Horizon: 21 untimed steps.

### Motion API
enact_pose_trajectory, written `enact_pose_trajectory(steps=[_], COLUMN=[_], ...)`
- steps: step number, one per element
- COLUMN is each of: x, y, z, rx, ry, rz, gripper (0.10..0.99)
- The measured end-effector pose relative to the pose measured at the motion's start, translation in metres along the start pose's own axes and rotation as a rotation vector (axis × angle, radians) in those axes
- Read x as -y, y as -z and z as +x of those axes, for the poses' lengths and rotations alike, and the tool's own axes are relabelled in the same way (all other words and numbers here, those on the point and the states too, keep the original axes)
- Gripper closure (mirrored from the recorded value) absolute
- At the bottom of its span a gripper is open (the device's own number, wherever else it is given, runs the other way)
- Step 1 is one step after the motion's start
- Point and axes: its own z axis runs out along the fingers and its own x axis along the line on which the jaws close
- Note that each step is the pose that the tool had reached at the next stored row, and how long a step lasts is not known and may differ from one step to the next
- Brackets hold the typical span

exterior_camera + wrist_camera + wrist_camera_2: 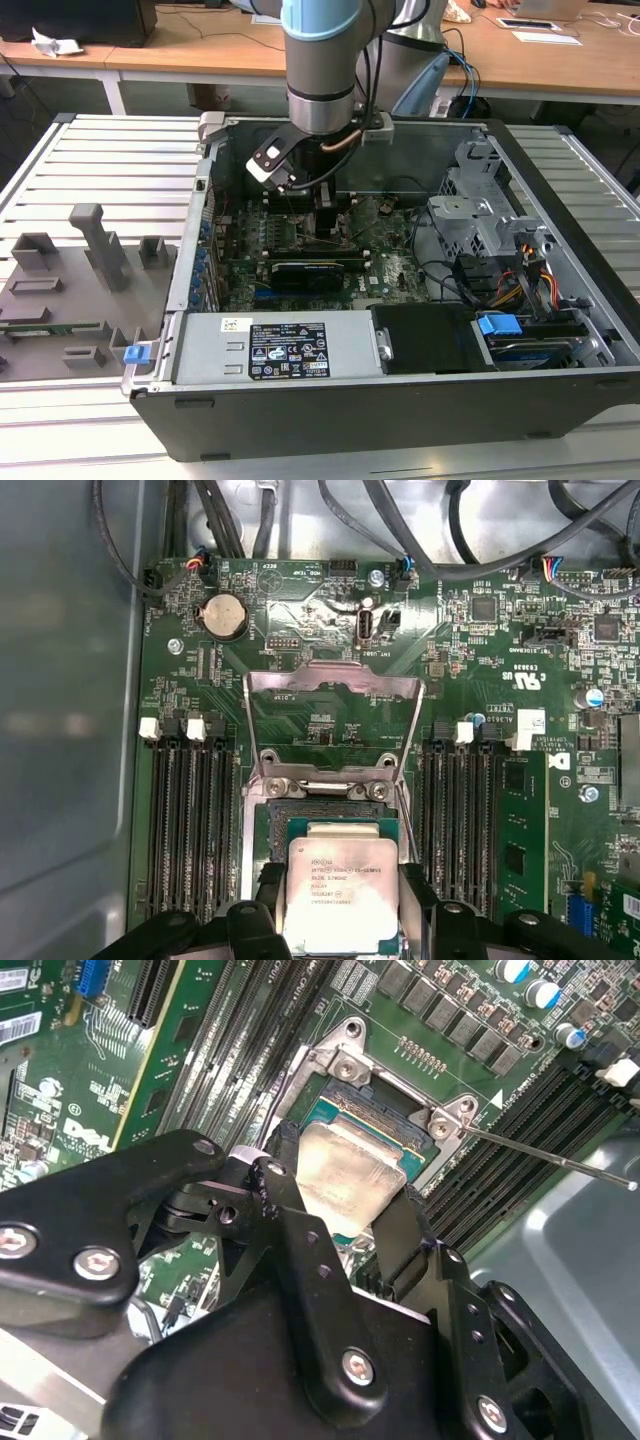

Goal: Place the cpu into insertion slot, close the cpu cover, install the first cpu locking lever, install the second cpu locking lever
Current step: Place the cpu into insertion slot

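Note:
My gripper (345,1175) is shut on the cpu (340,1190), a flat square chip with a silvery top, and black fingers (290,1200) press two opposite edges. The cpu (342,895) hangs slightly tilted just over the insertion slot (330,815), a dark square socket with a grey metal rim on the green board. Whether the chip touches the socket I cannot tell. The cpu cover (332,685) is flipped open, lying back beyond the socket. A thin wire lever (550,1155) sticks out sideways from the socket corner. In the exterior view the gripper (322,215) reaches down into the open computer case.
Long black memory slots (190,820) flank the socket on both sides. A grey case wall (60,730) is close by and cables (400,520) run beyond the board. The power supply (290,350) and drive cage (480,210) fill the case's front and right. A grey fixture tray (70,280) lies outside.

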Motion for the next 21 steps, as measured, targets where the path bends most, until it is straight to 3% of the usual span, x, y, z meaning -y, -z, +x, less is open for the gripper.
enact_pose_trajectory(steps=[11,21], x=[0.0007,-0.0002], y=[-0.0095,-0.0130], z=[0.0014,0.0049], rx=[-0.0001,0.0010], ry=[-0.006,-0.006], rz=[0.000,0.001], gripper=[0.549,0.549])
